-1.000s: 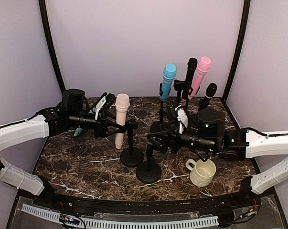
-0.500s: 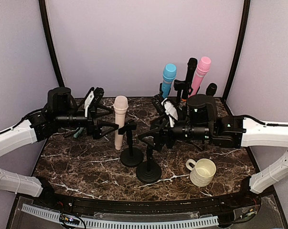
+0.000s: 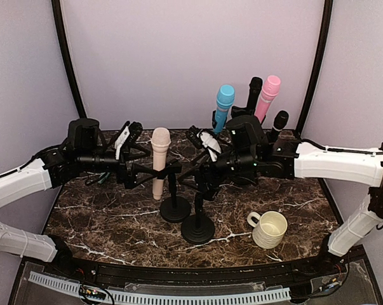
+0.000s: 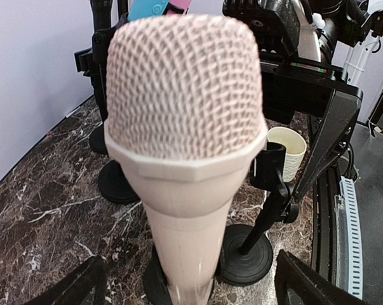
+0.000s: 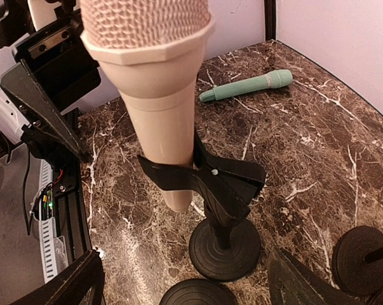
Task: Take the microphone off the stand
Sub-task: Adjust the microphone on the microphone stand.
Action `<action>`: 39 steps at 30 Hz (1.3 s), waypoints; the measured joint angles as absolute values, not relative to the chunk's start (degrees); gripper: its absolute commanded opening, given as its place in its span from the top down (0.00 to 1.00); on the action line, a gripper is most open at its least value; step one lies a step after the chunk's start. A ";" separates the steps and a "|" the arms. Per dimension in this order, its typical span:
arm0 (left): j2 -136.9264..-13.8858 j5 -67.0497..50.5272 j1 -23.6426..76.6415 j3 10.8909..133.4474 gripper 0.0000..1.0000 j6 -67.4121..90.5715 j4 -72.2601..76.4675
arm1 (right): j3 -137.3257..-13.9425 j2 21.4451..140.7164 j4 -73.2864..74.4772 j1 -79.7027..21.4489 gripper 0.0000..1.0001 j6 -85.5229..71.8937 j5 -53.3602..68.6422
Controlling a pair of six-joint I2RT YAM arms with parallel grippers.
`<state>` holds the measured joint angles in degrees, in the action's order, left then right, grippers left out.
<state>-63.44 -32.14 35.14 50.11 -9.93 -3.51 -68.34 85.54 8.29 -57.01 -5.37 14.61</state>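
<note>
The pale pink microphone [image 3: 160, 155] stands upright in the clip of a black stand [image 3: 174, 190] at mid-table. My left gripper [image 3: 143, 160] is open just left of it. In the left wrist view the microphone [image 4: 185, 127] fills the frame, with the left gripper [image 4: 191, 287] spread wide at its lower body and touching nothing. My right gripper [image 3: 190, 159] is open on the stand's right side. The right wrist view shows the microphone [image 5: 159, 95] seated in the stand [image 5: 224, 190], and the right gripper [image 5: 188, 283] is apart from both.
An empty black stand [image 3: 197, 222] is just in front of the first. A cream mug [image 3: 269, 229] sits front right. Blue [image 3: 223, 105], pink [image 3: 266, 95] and black microphones on stands crowd the back. A green microphone [image 5: 245, 86] lies on the marble at the left.
My left gripper has opened off the microphone, drawn back left, then edged right again. The right arm has swung left and toward the back. The microphone has stayed in its clip.
</note>
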 measured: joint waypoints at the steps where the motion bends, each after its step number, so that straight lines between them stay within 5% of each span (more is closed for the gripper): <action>1: -63.70 -31.90 35.14 50.11 0.06 -10.24 -3.88 | -68.69 86.35 8.47 -56.95 0.11 -5.17 14.87; 39: -68.62 -24.45 35.59 50.41 0.06 -9.34 -5.56 | -72.55 93.23 6.48 -56.84 0.19 -3.44 18.35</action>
